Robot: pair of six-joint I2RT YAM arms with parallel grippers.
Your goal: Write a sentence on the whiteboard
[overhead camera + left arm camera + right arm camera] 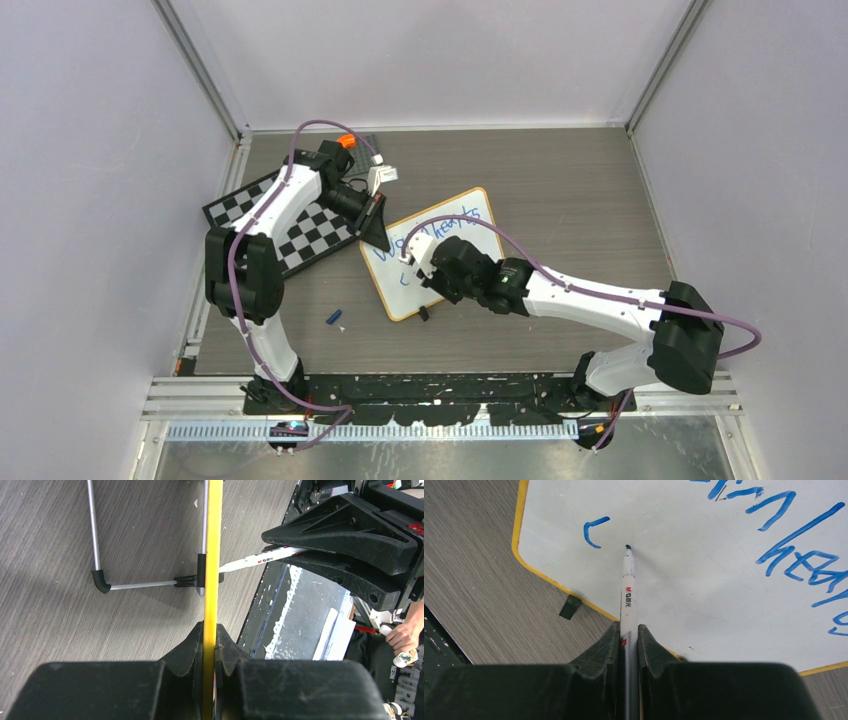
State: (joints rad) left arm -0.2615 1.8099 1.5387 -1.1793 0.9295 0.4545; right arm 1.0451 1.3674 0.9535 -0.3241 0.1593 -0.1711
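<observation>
Near the middle of the table (560, 180): the whiteboard (478, 240), lying at a slant, thin yellow rim all round. At its left edge, the left gripper (378, 228), pinched narrow on that rim. Up close, the left gripper (210, 635) with one finger on each face of the whiteboard (212, 555), seen edge-on as a yellow strip. Behind the board, a wire stand (100, 580) with a black tip.

Over the whiteboard's near half, the right gripper (420, 255), closed tight around a marker (628, 590). White barrel straight out from between the fingers of the right gripper (629, 630), dark tip over the bare whiteboard (684, 580); touching or just off, impossible to tell.

On the board, the sentence (794, 555) in blue script: one line along the far part, and a lone "c" (591, 532) just beside the marker tip, near the corner. Under the near rim, a small black foot (569, 607).

Left of the whiteboard, a checkered board (300, 235). Off its near-left corner, apart, a small blue cap (335, 317).
</observation>
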